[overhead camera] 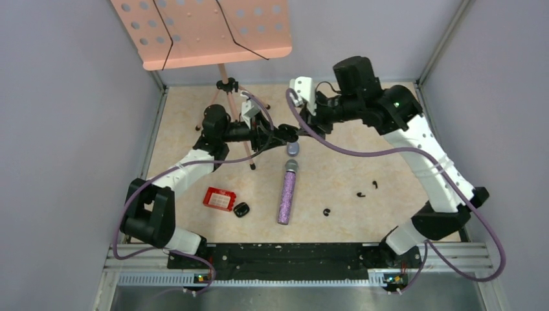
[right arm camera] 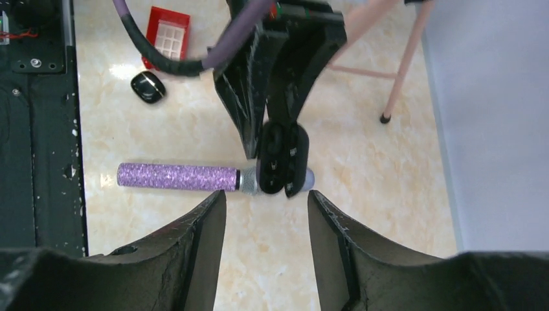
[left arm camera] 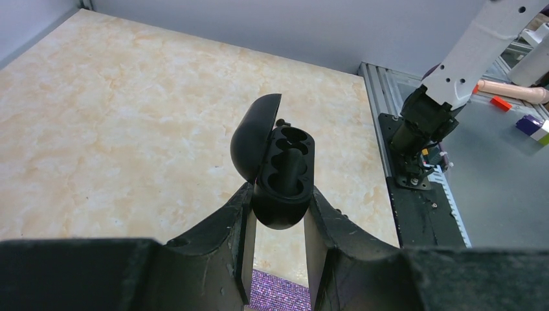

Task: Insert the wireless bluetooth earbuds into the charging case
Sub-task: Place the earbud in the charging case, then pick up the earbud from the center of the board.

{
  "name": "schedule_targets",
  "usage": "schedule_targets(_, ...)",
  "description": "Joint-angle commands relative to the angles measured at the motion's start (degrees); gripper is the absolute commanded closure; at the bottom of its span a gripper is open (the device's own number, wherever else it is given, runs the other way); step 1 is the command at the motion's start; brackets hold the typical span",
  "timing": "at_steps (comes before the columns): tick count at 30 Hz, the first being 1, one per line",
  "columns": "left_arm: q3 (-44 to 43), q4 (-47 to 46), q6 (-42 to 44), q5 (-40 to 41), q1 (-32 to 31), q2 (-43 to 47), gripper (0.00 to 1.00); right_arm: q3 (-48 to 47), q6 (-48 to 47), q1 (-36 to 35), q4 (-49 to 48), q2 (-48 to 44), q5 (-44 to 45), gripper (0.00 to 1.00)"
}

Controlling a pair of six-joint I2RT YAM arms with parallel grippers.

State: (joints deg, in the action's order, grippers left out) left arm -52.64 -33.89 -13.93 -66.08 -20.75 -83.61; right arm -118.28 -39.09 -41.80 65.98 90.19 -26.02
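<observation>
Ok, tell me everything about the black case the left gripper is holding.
The black case is smooth plastic, oval, its hinged lid swung open to one side. Moulded wells show inside; whether anything sits in them is unclear. It is held above the table, pinched at its lower body by the left gripper, touching nothing else.

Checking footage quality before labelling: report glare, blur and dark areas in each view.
Top external: even light, soft shadows, earbuds mere specks. Left wrist: open black case sharp, left end effector nearly black. Right wrist: glare patch on the table, case slightly soft.
</observation>
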Motion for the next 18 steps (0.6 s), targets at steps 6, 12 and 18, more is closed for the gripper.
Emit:
schedule_targets(6, 0.45, -2.66, -5.4, 5.94, 2.31, 2.04, 1.0, 31.56, -3.89, 6.95, -3.11, -16.59, -2.53, 0.69)
schedule_targets(12, 4.24, -1.54, -9.25, 9.52, 5.75, 5.62, 1.0, 50.83, -14.54, 6.85, -2.53, -17.75, -2.48, 0.83)
schedule_targets(18, 6.48, 1.02, -9.71, 12.17, 7.36, 8.4, 1.0, 56.89, -20.07, 4.42, -8.14, -12.22, -3.77, 0.85)
